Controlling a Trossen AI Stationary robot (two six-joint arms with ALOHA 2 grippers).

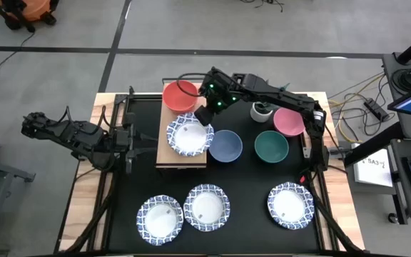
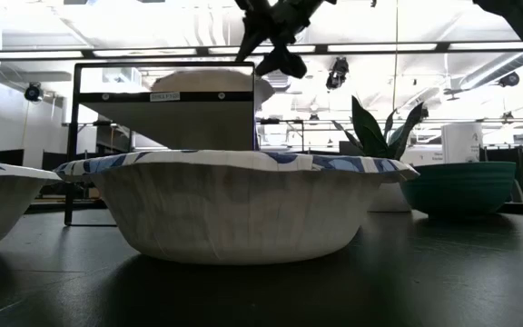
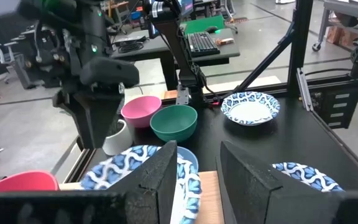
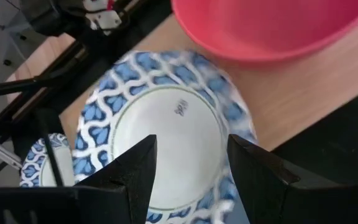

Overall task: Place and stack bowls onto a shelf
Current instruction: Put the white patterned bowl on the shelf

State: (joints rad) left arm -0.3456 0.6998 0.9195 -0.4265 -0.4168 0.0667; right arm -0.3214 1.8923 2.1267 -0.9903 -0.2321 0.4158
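Right gripper (image 1: 204, 114) hovers directly over the patterned dish (image 1: 189, 135) on the wood shelf (image 1: 170, 153), fingers spread with nothing between them; in the right wrist view the dish centre (image 4: 166, 140) sits straight ahead between the two fingers, so the dish lies just below and slightly toward the shelf's near end from the fingertips. The shelf's long axis runs front to back on the table, red bowl (image 1: 180, 96) at its far end, dish right next to it and overhanging the shelf's right edge a bit. Right arm is clearly the nearer one; left gripper (image 1: 135, 135) waits just beside the shelf's left edge, fingers (image 3: 157, 177) apart, empty. Blue bowl (image 1: 225, 145) sits just right of the shelf, near the dish rim, likely the next closest pick. Green bowl (image 1: 271, 145) and pink bowl (image 1: 289, 121) further right, white plant pot (image 1: 261, 111) between the right arm and the pink bowl, could crowd a reach there. Three more patterned dishes along the front edge (image 1: 160, 218) (image 1: 206, 207) (image 1: 290, 205), well apart from both grippers
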